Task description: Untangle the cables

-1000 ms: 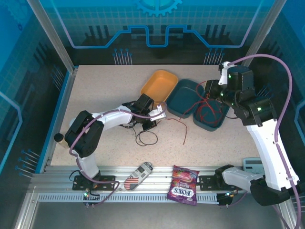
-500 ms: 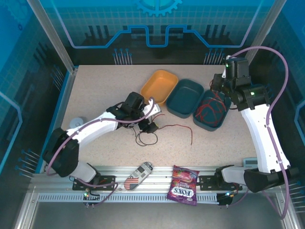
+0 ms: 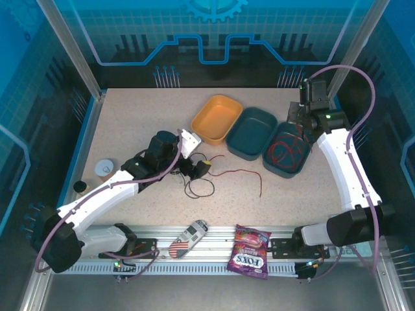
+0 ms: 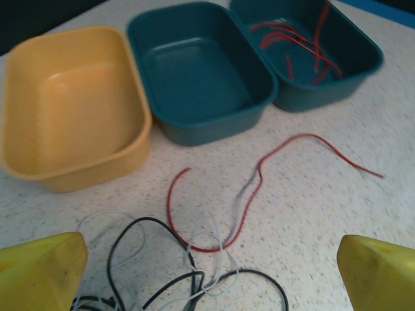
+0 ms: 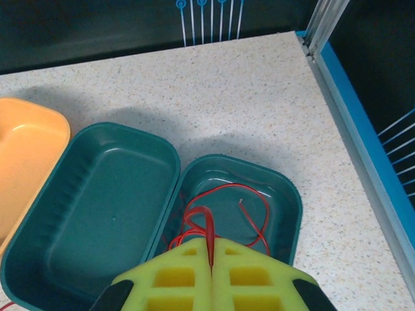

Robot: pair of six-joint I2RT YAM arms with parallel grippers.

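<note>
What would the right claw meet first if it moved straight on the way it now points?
The right claw would likely meet the red cable coiled in the rightmost teal tray beneath it; depth is unclear.

R pincer hangs over rightmost teal tray, red cable looped inside. L pincer is near black & white cables on tabletop; loose red strand lies beside them.

Speckled table, blue printed walls
</note>
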